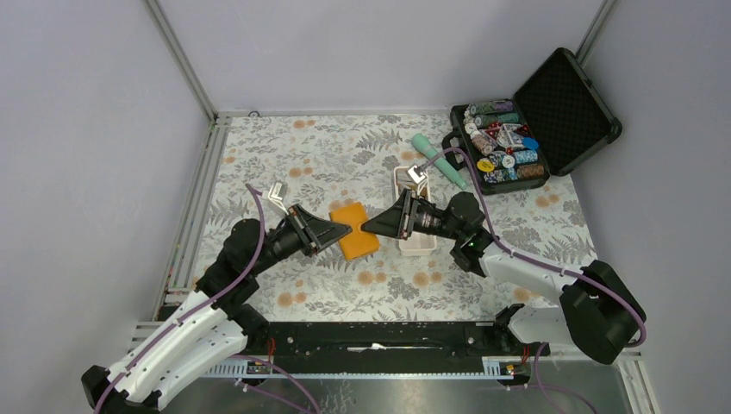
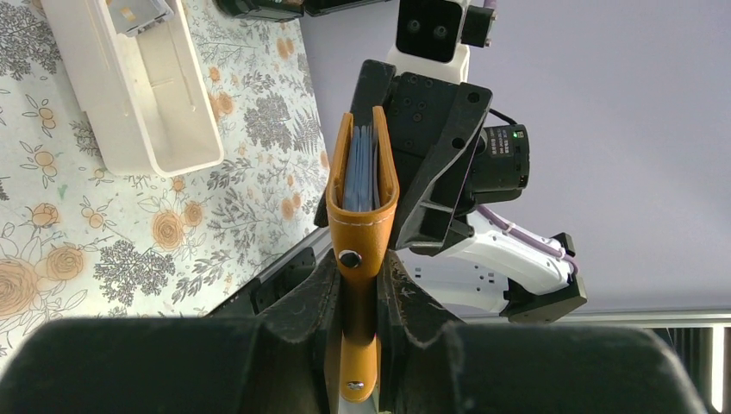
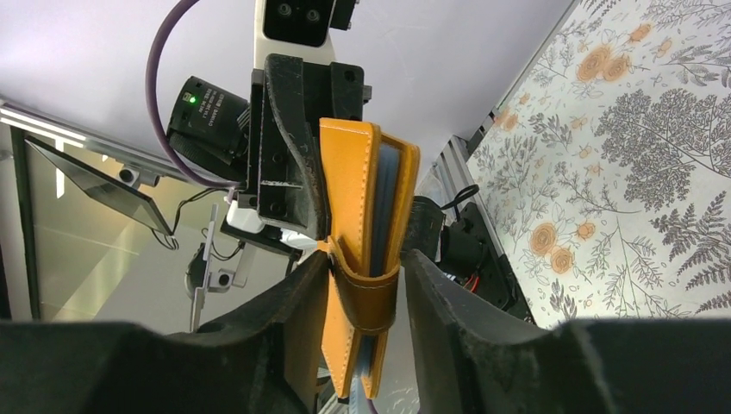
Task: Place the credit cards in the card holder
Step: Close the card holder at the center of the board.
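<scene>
Card holder point(image 1: 358, 244): small orange booklet, smooth leather-like skin with pale stitching along its edge. Thin light-blue clear pockets point(image 2: 362, 168) are sandwiched between the covers. A dark round snap stud point(image 2: 349, 257) sits on one side, and a strap tab point(image 3: 366, 297) wraps across the edge on the other. It lies between the two grippers over the floral tablecloth point(image 1: 345, 164), just left of the white tray point(image 1: 419, 247). It is lifted well above the cloth

Tray: long, matte white plastic, rounded corners, thin walls. Credit cards point(image 1: 416, 176): thin grey and white pieces at its far end, cut off at the top of the left wrist view, faces unreadable

Far right: a black hard case point(image 1: 565, 95) stands open, with ribbed foam in the lid and rows of coloured round chips point(image 1: 504, 142) in the base. A teal tapered object point(image 1: 437, 158) lies beside it, too small to identify

Left gripper point(image 1: 343, 229): black textured fingers clamped on the card holder at the stud end. Its lower end is hidden between them

Right gripper point(image 1: 369, 226): fingers opening around the tab end. The inner pads are hidden by the wallet

Pose: both arms reach in from the near edge with elbows out and forearms angled inward. The grippers meet nose to nose, and the right wrist lies over the tray, hiding its middle
</scene>
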`<action>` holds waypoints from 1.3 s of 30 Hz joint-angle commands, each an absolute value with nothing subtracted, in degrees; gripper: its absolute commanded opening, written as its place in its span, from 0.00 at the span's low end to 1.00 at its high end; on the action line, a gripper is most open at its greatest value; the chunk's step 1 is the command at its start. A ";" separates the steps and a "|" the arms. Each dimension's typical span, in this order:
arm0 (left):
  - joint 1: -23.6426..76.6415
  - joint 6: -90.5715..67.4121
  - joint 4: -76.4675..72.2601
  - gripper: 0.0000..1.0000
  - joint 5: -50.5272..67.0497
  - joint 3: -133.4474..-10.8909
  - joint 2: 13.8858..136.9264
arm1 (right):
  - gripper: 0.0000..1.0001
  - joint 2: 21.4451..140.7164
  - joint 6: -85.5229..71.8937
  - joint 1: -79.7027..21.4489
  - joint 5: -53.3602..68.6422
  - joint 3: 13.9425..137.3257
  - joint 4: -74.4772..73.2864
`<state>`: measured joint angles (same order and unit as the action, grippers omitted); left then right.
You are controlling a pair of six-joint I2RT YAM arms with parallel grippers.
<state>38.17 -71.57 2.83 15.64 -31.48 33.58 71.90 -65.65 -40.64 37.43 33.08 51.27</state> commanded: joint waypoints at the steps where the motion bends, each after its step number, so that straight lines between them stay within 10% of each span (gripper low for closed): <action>1: 38.58 -71.63 -3.71 0.00 15.08 -32.71 32.04 | 0.50 72.64 -64.29 -41.45 36.66 34.65 53.18; 6: 38.58 -69.81 5.62 0.00 10.19 -32.61 31.15 | 0.80 66.75 -52.50 -41.35 30.61 38.11 36.24; 10: 38.58 -70.92 6.08 0.00 10.35 -31.09 32.54 | 0.84 63.35 -44.46 -41.39 25.14 41.43 24.31; 24: 38.58 -68.91 10.79 0.00 5.45 -30.68 33.06 | 0.56 65.85 -35.31 -52.18 10.82 48.36 10.34; 39: 38.58 -68.67 10.22 0.00 6.43 -30.96 33.70 | 0.49 69.90 -33.00 -54.82 7.97 50.52 9.40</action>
<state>38.41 -68.79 14.22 6.55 -30.33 33.56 69.06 -35.48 -54.04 11.00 47.00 9.91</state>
